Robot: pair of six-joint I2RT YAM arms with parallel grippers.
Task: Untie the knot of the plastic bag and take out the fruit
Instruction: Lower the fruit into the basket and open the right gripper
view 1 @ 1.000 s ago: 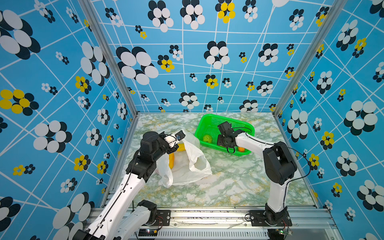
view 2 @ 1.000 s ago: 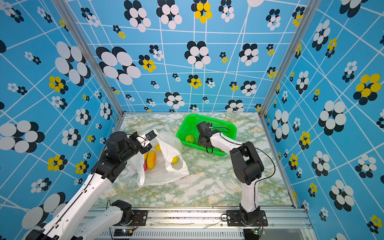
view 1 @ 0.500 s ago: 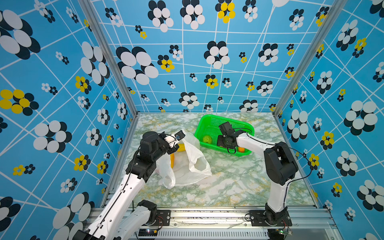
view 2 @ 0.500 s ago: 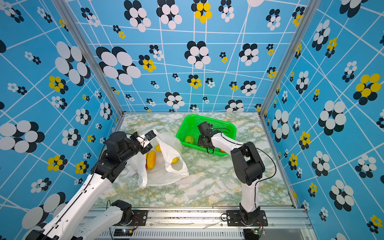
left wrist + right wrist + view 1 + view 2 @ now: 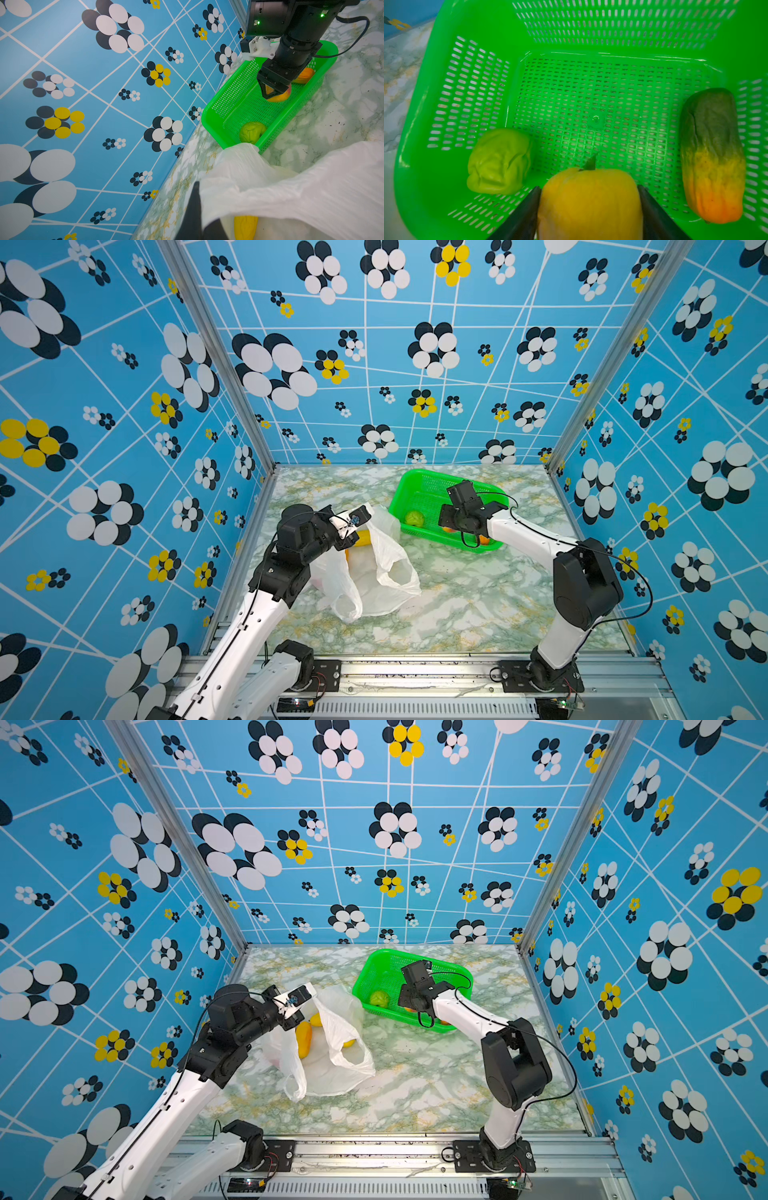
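The white plastic bag (image 5: 386, 572) (image 5: 332, 1065) lies open on the marble table, one loop handle (image 5: 295, 1085) hanging loose. The knot is not in view. My left gripper (image 5: 354, 531) (image 5: 297, 1016) (image 5: 202, 207) is shut on the bag's upper edge and holds it up. Yellow-orange fruit (image 5: 303, 1038) (image 5: 245, 226) lie inside the bag. My right gripper (image 5: 446, 526) (image 5: 409, 1006) (image 5: 588, 187) is raised to about the green basket's rim, with a yellow fruit (image 5: 589, 203) (image 5: 279, 96) filling the gap between its fingers.
In the basket lie a green round fruit (image 5: 499, 162) (image 5: 414, 518) (image 5: 251, 132) and a green-orange elongated fruit (image 5: 712, 158) (image 5: 304, 75). The basket stands at the back right, close to the bag's far edge. Patterned blue walls enclose the table on three sides.
Hardly anything differs: the right wrist has risen a little to about the basket's rim with the yellow fruit. The left gripper keeps its hold on the bag.
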